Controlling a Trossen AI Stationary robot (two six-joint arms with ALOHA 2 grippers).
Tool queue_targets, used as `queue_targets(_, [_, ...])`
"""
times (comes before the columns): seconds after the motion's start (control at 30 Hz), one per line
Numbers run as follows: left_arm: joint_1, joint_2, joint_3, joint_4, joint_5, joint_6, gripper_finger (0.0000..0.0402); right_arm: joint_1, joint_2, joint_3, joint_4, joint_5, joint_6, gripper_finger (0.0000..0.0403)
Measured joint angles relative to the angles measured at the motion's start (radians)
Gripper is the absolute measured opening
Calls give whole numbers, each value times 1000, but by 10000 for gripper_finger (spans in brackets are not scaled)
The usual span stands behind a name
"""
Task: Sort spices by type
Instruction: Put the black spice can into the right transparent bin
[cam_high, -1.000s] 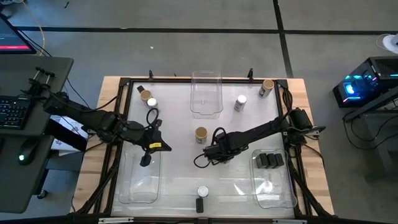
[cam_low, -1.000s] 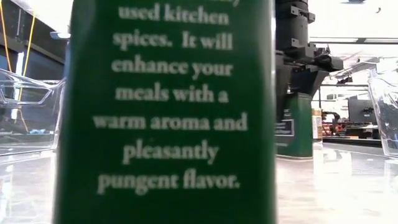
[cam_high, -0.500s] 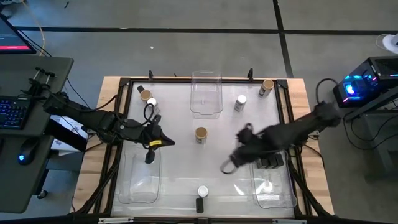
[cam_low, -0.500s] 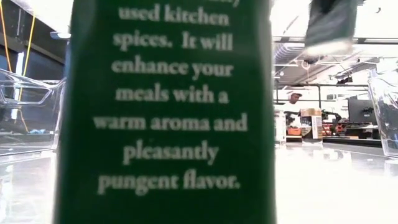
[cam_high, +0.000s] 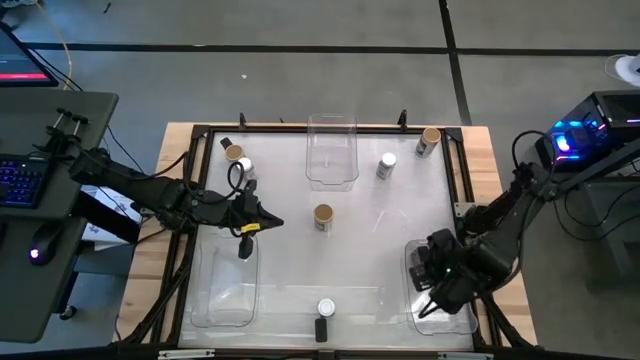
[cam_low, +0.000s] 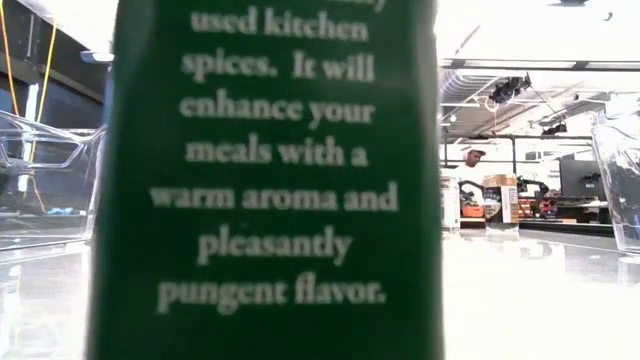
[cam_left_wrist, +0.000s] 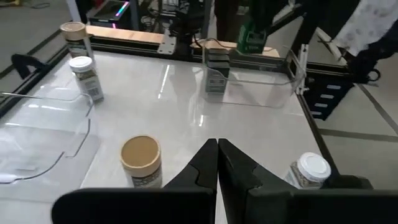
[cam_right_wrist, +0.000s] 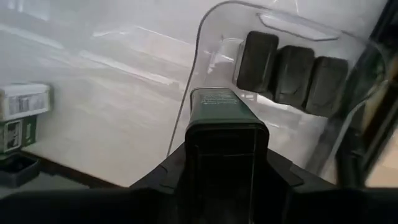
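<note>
The right gripper (cam_right_wrist: 221, 186) clamps a small, rigid, light green-labelled black rectangular spice box (cam_right_wrist: 219, 109) by its flat sides, above the clear plastic bin (cam_high: 420, 312). The left gripper (cam_left_wrist: 217, 163) hangs pressed together.

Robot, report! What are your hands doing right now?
Right gripper holding green spice box over right bin with three black boxes. Left gripper shut, empty. Nothing blocking.

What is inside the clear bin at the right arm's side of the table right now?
The clear bin holds three black boxes in a row. The right gripper, shut on a green box, hangs above it. In the high view the arm covers part of the bin.
</note>
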Motion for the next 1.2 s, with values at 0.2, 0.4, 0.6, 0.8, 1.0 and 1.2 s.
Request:
queue_targets(0.2, [0, 0, 0, 13, -4, -20, 0, -33, 3, -141, 101, -83, 24, 112])
queue_targets(0.4, [0, 0, 0, 15, -5, -27, 0, -107, 3, -228, 227, -78, -34, 112])
queue_targets(0.6, [0, 0, 0, 14, -5, -27, 0, -177, 3, -277, 203, -86, -58, 112])
queue_targets(0.8, [0, 0, 0, 12, -5, -26, 0, -226, 2, -278, 159, -58, -58, 112])
queue_targets(1.0, [0, 0, 0, 6, -5, -26, 0, -256, 2, -278, 172, -58, -57, 141])
queue_targets(1.2, [0, 0, 0, -12, -5, -26, 0, -262, 2, -278, 171, -55, -38, 164])
